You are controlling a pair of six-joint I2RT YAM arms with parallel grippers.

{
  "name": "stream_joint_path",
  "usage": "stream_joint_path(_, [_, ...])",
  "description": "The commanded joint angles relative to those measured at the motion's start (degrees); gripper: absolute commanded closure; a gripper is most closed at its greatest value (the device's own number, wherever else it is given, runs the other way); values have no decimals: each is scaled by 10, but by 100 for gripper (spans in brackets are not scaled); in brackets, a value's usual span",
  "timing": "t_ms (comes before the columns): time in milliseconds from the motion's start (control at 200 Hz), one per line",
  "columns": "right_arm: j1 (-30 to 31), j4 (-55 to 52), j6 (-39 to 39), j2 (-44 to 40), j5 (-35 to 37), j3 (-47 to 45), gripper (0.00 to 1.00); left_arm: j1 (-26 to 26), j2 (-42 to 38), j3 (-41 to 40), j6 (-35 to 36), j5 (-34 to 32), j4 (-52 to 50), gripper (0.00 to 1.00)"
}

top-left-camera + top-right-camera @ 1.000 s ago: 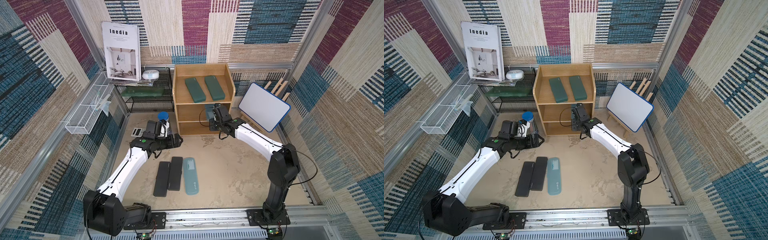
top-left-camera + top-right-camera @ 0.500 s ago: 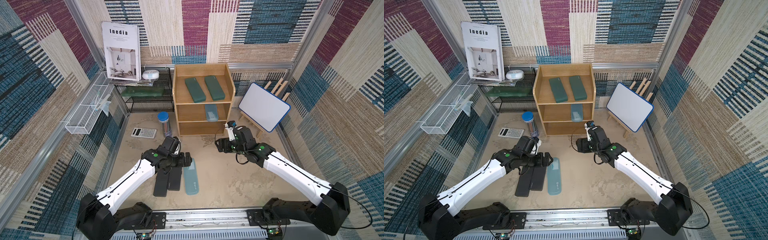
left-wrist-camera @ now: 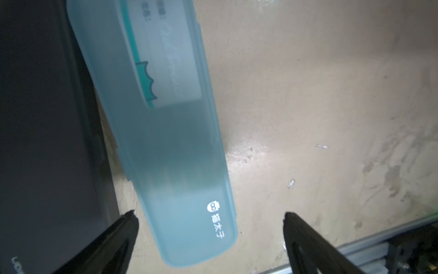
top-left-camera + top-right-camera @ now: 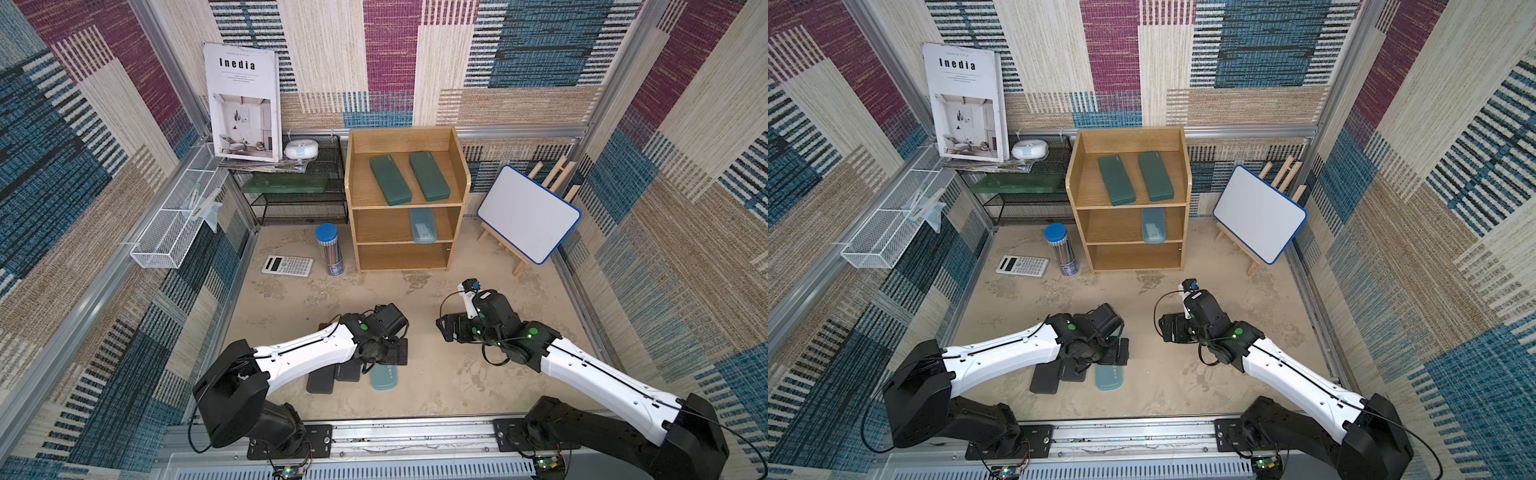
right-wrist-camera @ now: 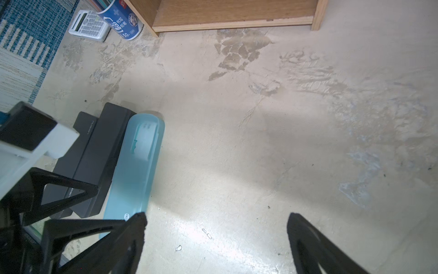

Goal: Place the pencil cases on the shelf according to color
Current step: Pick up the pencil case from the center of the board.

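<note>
Blue translucent case [image 4: 384, 376] lies lower centre beside the black cases [image 4: 320, 380]; I hold the left gripper [image 3: 208, 214] wide astride it, since its twin [image 4: 422, 225] sits on the shelf [image 4: 405, 205]. Right gripper [image 5: 216, 217] wide, empty.

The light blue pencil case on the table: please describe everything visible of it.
The light blue pencil case is long, flat and round-cornered, of translucent frosted-looking plastic. A white card with a teal edge shows through; a small white logo is printed near one end. It lies flat and closed on the beige table, close beside a black pencil case. The open left gripper hangs over its logo end without gripping.
</note>
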Motion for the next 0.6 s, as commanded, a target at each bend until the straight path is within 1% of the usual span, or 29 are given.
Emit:
stream_joint_path(0, [1, 2, 4, -9, 10, -10, 1, -2, 16, 5, -31, -34, -1, 0])
stream_joint_path(225, [1, 8, -1, -2, 7, -24, 0, -2, 44, 4, -54, -39, 10, 0])
stream_joint_path(361, [2, -6, -11, -5, 15, -19, 0, -2, 67, 1, -70, -45, 17, 1])
stream_joint_path(531, [2, -20, -19, -22, 31, -21, 1, -4, 100, 1, -80, -22, 53, 0])
stream_joint_path(596, [2, -26, -20, -28, 36, -22, 1, -12, 120, 22, -74, -17, 55, 1])
